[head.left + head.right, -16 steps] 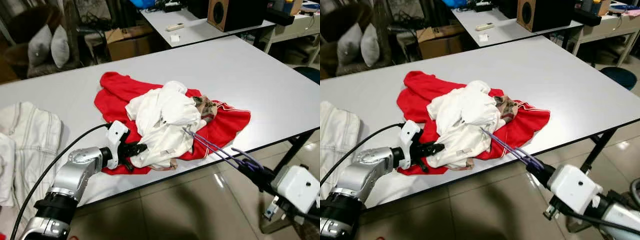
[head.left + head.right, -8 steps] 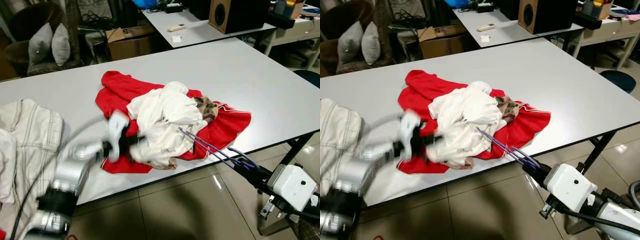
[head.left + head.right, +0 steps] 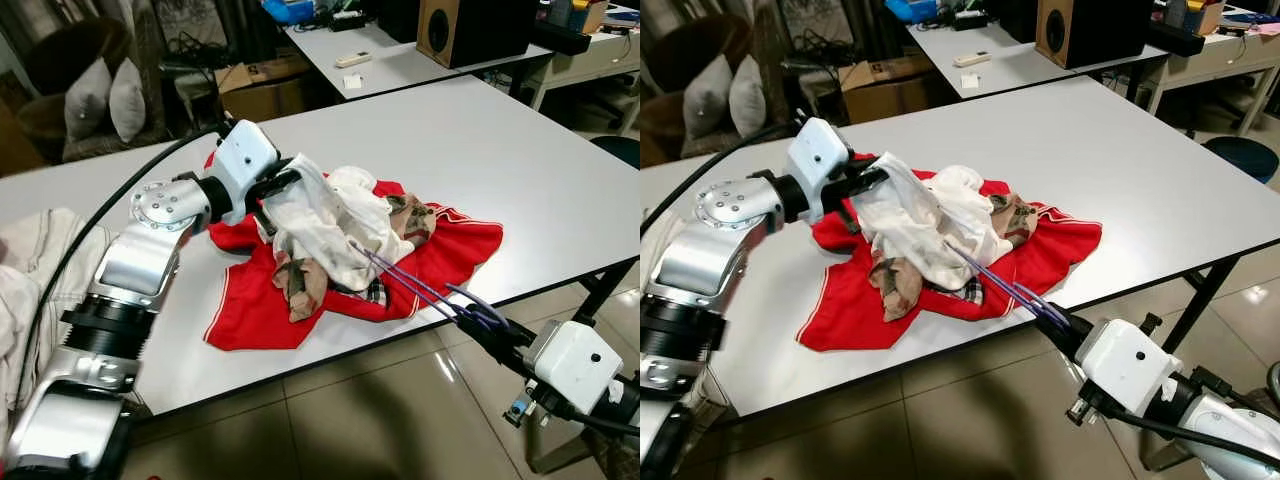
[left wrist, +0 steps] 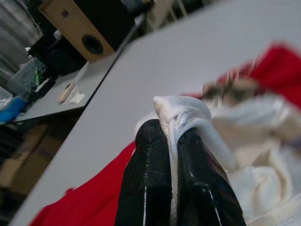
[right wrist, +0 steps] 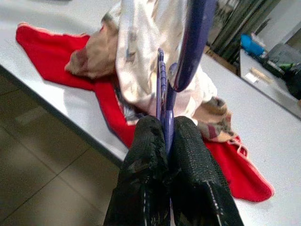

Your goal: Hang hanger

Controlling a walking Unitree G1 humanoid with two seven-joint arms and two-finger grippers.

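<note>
A white garment [image 3: 330, 225] with a patterned lining lies on a red garment [image 3: 440, 250] in the middle of the grey table [image 3: 520, 150]. My left gripper [image 3: 283, 184] is shut on an edge of the white garment [image 4: 176, 117] and holds it lifted above the table. My right gripper [image 3: 490, 335] is shut on a purple hanger [image 3: 415, 288] just off the table's front edge. The hanger's far end [image 5: 164, 84] reaches against the hanging white cloth.
A cream garment [image 3: 30, 270] lies at the table's left end. Behind stand a second table [image 3: 400, 50] with a speaker [image 3: 470, 28], a cardboard box [image 3: 255, 85] and a chair with grey cushions [image 3: 105, 95]. Tiled floor lies below the front edge.
My left gripper has risen from the table's front toward the middle, pulling the white garment up and uncovering more red cloth. The right gripper with the hanger has barely moved.
</note>
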